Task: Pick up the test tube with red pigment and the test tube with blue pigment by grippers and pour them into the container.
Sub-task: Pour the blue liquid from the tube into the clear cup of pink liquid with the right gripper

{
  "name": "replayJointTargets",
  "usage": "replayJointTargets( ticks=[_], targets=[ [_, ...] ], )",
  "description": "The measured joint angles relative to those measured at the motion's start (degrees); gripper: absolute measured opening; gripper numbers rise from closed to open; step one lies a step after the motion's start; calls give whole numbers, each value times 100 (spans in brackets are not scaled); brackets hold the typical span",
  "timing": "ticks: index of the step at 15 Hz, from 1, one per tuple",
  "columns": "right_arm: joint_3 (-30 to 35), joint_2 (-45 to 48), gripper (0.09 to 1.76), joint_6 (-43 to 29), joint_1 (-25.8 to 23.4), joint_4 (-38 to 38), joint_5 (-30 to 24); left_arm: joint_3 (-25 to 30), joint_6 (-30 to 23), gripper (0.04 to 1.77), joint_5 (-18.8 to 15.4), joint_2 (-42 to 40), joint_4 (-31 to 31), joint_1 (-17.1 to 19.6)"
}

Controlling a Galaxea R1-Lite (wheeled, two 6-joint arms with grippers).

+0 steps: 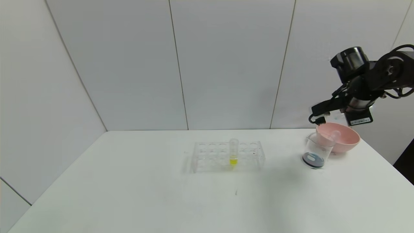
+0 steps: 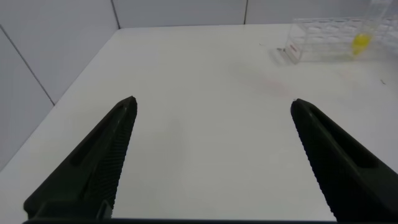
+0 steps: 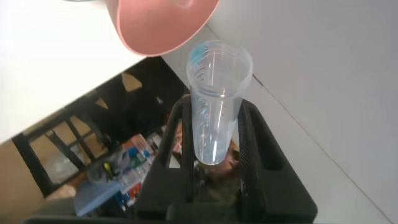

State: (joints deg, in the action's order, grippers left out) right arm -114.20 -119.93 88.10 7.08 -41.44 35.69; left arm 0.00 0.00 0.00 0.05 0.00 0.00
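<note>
My right gripper (image 3: 214,107) is shut on the test tube with blue pigment (image 3: 214,87). The tube looks drained, with only blue traces at its mouth. In the head view the right gripper (image 1: 320,115) hangs high at the far right, above the container (image 1: 315,150). That container is a clear beaker holding dark blue-purple liquid. The test tube with red pigment is out of view as such: a clear tube (image 1: 333,136) with no colour leans in the pink bowl (image 1: 347,140). My left gripper (image 2: 212,109) hovers open over bare table.
A clear tube rack (image 1: 228,156) stands mid-table with one yellow-liquid tube (image 1: 233,152) upright in it. The pink bowl touches the beaker at the right rear corner. The table's right edge runs just past the bowl.
</note>
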Motion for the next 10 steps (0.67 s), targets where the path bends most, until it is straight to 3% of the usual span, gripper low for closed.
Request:
replayJointTargets(
  ticks=[3, 7, 10],
  targets=[
    [116, 260, 48, -492, -447, -277, -1318, 0, 2, 176, 0, 0, 0, 0],
    [168, 664, 48, -2009, -1044, -1086, -3261, 0, 0, 176, 0, 0, 2, 0],
    [544, 990, 48, -3003, -1454, -1133, -4450, 0, 0, 176, 0, 0, 0, 0]
  ],
)
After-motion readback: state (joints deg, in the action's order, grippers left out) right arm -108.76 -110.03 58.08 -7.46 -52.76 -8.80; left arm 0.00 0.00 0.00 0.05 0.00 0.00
